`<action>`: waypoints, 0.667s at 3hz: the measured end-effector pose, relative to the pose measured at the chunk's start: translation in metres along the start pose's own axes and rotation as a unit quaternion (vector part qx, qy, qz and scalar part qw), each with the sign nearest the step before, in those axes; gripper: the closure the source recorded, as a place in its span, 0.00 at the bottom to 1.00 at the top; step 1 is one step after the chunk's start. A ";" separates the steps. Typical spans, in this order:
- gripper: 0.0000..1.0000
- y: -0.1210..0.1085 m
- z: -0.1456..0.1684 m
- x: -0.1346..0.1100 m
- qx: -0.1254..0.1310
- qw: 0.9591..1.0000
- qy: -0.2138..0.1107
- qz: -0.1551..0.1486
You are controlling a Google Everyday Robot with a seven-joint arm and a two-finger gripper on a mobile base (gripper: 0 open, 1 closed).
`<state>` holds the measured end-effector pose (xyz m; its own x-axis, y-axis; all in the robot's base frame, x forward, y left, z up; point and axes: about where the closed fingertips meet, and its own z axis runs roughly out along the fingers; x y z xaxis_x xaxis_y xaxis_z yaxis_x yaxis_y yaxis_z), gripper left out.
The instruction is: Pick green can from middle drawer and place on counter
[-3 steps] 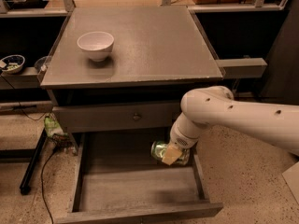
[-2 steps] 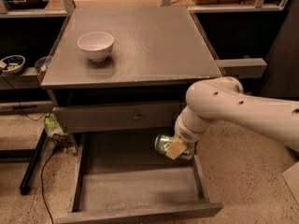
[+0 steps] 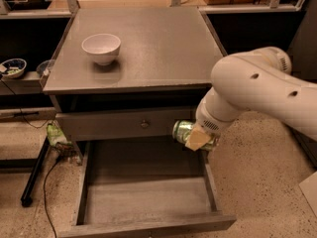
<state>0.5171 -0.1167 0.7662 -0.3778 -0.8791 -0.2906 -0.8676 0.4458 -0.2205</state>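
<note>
The green can lies sideways in my gripper, which is shut on it. I hold it above the right rear of the open middle drawer, level with the closed drawer front just under the counter edge. The drawer floor is bare. The counter is the broad grey cabinet top above and behind the can. My white arm reaches in from the right and hides part of the can.
A white bowl stands on the counter's left part. The upper drawer front with a small round knob is shut. A small bowl sits on the left side ledge. A black stand and cables lie on the floor at left.
My gripper has lifted the green can up out of the drawer and a little to the right; the arm has risen with it.
</note>
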 end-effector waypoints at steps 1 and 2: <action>1.00 -0.012 -0.045 -0.013 0.033 0.999 -0.008 -0.006; 1.00 -0.012 -0.043 -0.011 0.032 0.999 -0.007 -0.004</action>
<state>0.5183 -0.1195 0.8119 -0.3671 -0.8802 -0.3008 -0.8476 0.4497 -0.2816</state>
